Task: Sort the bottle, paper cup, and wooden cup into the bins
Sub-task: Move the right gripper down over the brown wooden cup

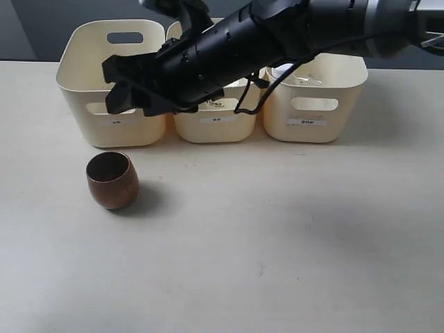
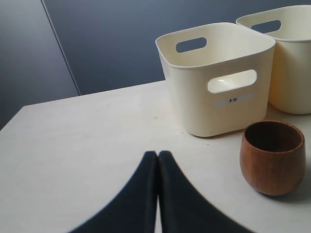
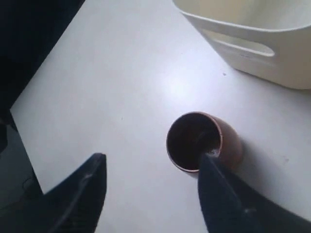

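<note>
My right fingers (image 3: 150, 191) are spread wide and hang above the wooden cup (image 3: 201, 141), holding nothing. My left fingers (image 2: 158, 194) are pressed together, empty, high over the counter (image 2: 82, 141) near the cup. The wooden cup stands upright on the counter, just in front of the leftmost of the three bins (image 1: 111, 83), apart from it.

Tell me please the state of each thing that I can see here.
wooden cup: upright on table, empty, not held.
left bin: upright, empty where its inside shows.
middle bin: upright, mostly hidden by arm.
right bin: upright, contents unclear.
left claw: shut, empty.
right claw: open, above the cup.
</note>
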You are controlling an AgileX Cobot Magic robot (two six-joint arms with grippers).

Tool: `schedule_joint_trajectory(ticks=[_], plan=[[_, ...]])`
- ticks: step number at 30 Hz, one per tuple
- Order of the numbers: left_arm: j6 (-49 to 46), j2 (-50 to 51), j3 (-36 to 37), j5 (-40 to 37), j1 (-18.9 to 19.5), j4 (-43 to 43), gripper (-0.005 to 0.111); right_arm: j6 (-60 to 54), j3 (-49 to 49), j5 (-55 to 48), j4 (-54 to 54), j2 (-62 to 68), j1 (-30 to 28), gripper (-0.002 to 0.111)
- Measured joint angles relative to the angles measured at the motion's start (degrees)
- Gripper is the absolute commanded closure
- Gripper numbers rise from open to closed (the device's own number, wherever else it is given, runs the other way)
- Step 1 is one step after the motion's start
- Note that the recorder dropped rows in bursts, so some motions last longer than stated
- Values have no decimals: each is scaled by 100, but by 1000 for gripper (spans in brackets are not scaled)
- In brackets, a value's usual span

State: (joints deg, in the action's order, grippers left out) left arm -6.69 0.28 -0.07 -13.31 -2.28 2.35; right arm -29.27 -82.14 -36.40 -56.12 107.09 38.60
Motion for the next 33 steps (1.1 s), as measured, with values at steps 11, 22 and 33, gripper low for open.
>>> schedule_joint_trajectory(ticks=[11,22,33], plan=[[0,0,0,0,0,0,107,1011,0,318,886,127,309,54],[0,0,0,0,0,0,107,1137,0,281,914,627,313,54],[0,0,0,0,0,0,107,1149,0,620,811,782,552,54]])
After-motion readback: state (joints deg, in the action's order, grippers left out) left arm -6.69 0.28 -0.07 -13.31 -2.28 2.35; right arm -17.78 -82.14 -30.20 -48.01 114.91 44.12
